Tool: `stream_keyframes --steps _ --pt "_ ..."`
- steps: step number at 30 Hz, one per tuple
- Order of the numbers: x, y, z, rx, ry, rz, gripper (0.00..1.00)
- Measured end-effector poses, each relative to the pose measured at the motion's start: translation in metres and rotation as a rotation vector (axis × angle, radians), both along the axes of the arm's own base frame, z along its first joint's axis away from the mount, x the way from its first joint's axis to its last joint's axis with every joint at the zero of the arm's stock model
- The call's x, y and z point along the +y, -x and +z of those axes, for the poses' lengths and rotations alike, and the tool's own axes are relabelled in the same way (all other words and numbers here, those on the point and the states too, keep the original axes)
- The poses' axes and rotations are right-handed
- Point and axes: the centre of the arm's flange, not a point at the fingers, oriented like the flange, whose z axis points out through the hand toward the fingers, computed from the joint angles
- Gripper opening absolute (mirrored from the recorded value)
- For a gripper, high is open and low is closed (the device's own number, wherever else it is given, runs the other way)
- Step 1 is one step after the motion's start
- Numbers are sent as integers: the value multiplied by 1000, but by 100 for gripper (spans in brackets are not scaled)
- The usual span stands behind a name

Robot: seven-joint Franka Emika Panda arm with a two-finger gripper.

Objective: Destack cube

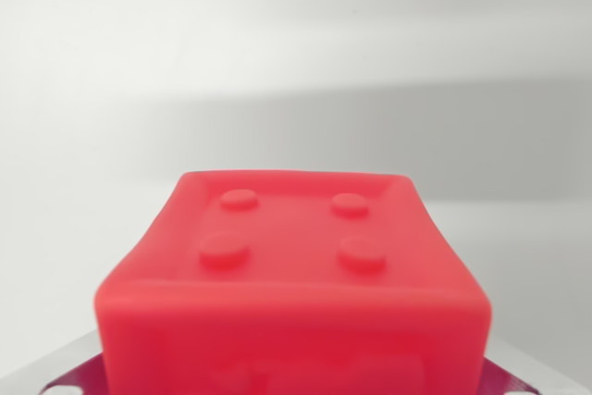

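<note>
A red cube (294, 275) with several round studs on its top face fills the lower middle of the wrist view, very close to the camera. Its front face runs out of the bottom edge. Below it, at both bottom corners, thin pale and purple edges (504, 378) show; they are the ends of the gripper fingers. Whether the cube is held cannot be seen.
Behind the cube lies a plain white surface (296, 62) with a broad grey shadow band (370, 136) across the middle.
</note>
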Motion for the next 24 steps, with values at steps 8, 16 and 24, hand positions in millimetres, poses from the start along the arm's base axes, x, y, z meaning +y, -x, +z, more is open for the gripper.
stream_keyframes --steps 8,16,24 --pt "-16 2 -2 1 0 -20 0" --pt "-31 5 -3 -1 0 -40 0" --pt "-48 7 -5 -2 -1 -61 0"
